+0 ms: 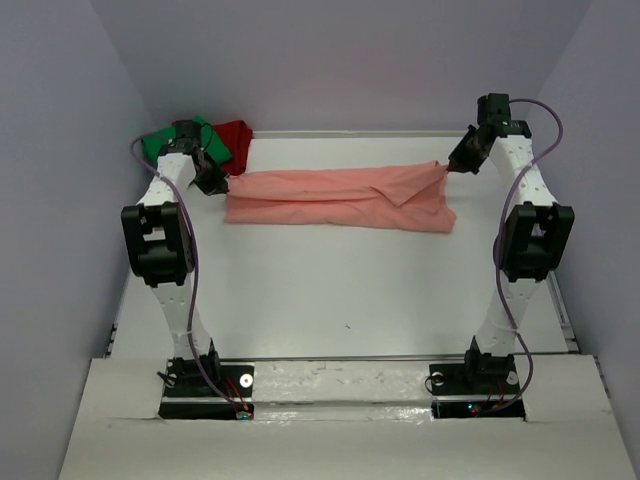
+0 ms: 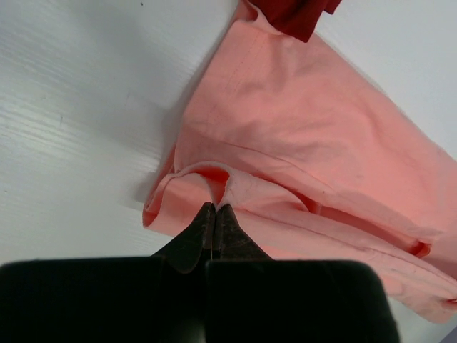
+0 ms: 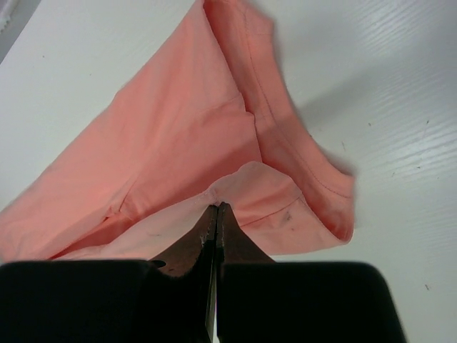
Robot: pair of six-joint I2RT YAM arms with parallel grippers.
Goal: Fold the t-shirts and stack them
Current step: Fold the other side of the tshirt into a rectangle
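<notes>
"Which one are they working on?"

"The salmon-pink t-shirt (image 1: 340, 200). It lies in a long doubled band across the far tabletop (image 1: 330, 300), from ten o'clock to two o'clock as seen from above. The green t-shirt (image 1: 160, 147) and the dark red t-shirt (image 1: 236, 135) sit bunched at eleven o'clock."

"And the tools?"

"Both are pressed together on cloth. The left tool (image 2: 214, 209) pinches a hemmed edge at the band's nine o'clock end, the right tool (image 3: 216, 207) another at its three o'clock end."

"Will it behave?"

"It's light, limp cotton, I'd say, so it'll sag and crease wherever nothing holds it. The stitched hems and corners look like the best hold, because the thicker seam gives the fingers something to bite."
</notes>
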